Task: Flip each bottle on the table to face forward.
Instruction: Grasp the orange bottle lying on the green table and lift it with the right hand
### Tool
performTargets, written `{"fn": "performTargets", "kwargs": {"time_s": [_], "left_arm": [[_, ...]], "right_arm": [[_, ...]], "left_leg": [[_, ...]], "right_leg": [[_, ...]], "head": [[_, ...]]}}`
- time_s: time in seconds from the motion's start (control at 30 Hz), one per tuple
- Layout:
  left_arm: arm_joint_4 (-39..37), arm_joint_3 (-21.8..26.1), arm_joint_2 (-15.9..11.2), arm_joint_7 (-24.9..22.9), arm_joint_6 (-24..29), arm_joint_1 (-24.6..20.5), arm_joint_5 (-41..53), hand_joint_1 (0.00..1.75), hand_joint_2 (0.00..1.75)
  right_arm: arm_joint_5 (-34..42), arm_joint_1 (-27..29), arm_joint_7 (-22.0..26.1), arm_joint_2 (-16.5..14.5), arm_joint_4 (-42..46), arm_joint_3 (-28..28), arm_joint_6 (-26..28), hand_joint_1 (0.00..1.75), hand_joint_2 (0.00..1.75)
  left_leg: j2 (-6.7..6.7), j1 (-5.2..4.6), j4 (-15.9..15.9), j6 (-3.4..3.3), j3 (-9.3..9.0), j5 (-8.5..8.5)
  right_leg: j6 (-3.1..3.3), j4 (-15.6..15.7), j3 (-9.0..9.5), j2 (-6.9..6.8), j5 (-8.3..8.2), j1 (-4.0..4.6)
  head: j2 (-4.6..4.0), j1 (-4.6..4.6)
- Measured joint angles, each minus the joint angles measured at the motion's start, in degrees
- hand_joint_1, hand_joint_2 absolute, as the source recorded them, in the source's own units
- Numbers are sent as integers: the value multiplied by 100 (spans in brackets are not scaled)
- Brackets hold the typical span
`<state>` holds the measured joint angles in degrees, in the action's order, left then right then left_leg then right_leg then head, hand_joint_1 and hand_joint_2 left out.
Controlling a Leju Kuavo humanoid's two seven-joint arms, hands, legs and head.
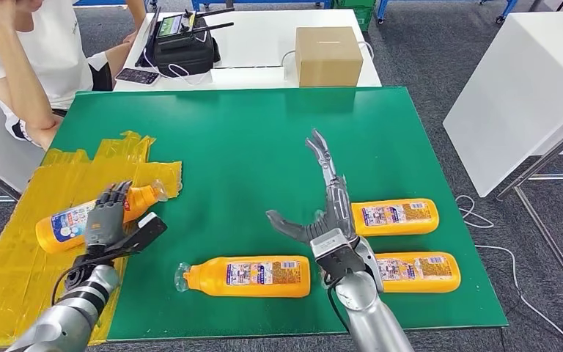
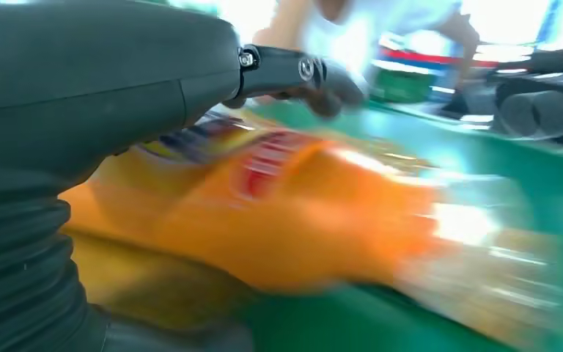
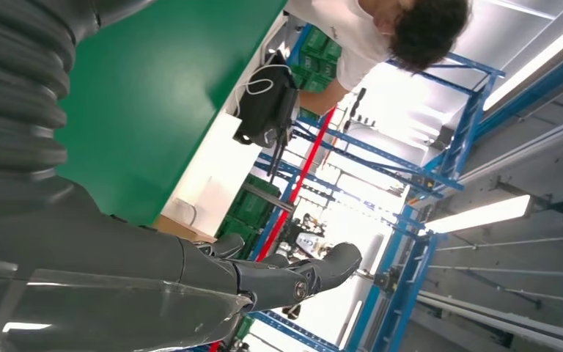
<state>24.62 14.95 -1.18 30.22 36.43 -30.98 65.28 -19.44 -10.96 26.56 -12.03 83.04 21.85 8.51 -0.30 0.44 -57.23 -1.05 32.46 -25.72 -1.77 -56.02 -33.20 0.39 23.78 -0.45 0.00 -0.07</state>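
Note:
Several orange bottles lie on their sides on the green mat (image 1: 249, 147). One bottle (image 1: 62, 227) rests on the yellow taped patch at the left, blue-and-white label up. My left hand (image 1: 110, 216) arches over it, fingers spread above its body and thumb out on the near side. In the left wrist view this bottle (image 2: 286, 220) is blurred beneath the fingers (image 2: 322, 81), with a gap between them. Another bottle (image 1: 253, 276) lies at the front centre. Two more (image 1: 396, 216) (image 1: 425, 268) lie at the right. My right hand (image 1: 322, 213) hovers open beside those, fingers stretched forward.
A person (image 1: 29, 59) leans at the far left corner. Behind the mat, a white table carries a cardboard box (image 1: 328, 55), a black case (image 1: 183, 44) and a phone (image 1: 138, 75). A white table (image 1: 520, 95) stands off to the right.

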Motion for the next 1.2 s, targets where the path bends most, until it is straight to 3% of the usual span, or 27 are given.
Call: {"fn": "performTargets", "kwargs": {"time_s": [0.07, 0.17, 0.43, 0.57, 0.87, 1.2], "left_arm": [[169, 121, 197, 515, -349, 38, -513, 0, 175], [593, 159, 450, 772, -756, 131, -1011, 0, 175], [1597, -169, 765, 777, -970, 456, -1678, 0, 175], [2130, -413, 867, 835, -1148, 688, -2219, 0, 175], [3497, -697, 1158, 727, -2130, 1274, -3347, 0, 175], [4111, -726, 1364, 645, -2748, 1596, -3919, 0, 175]], "right_arm": [[-65, 47, -20, 4, 12, -14, 5, 0, 175], [-143, 104, -41, 5, 32, -48, 2, 0, 175], [-321, 163, -66, 5, 48, -132, -32, 0, 175], [-906, 186, -152, 28, 46, -69, -98, 0, 175], [-2282, 289, -401, 294, -83, 739, -261, 0, 175], [-3062, 345, -691, 514, -551, 1518, -312, 0, 175]], "left_leg": [[1, -4, -1, -1, 2, 0], [5, -14, -1, -2, 4, -2], [5, -11, 1, -2, 8, -2], [6, -11, 1, -2, 8, -2], [3, -13, 1, -2, 15, -3], [4, -12, 1, -2, 15, -3]], "right_leg": [[0, 1, -1, 1, 0, -4], [-1, 2, -4, 4, -1, -10], [-1, 2, -10, 4, 0, -9], [-1, 1, -10, 4, 0, -5], [-2, 3, -13, 2, 1, -6], [-2, 3, -14, 2, 1, -5]], "head": [[0, 1], [0, 0], [0, -1], [0, -2], [0, 0], [0, -1]]}}
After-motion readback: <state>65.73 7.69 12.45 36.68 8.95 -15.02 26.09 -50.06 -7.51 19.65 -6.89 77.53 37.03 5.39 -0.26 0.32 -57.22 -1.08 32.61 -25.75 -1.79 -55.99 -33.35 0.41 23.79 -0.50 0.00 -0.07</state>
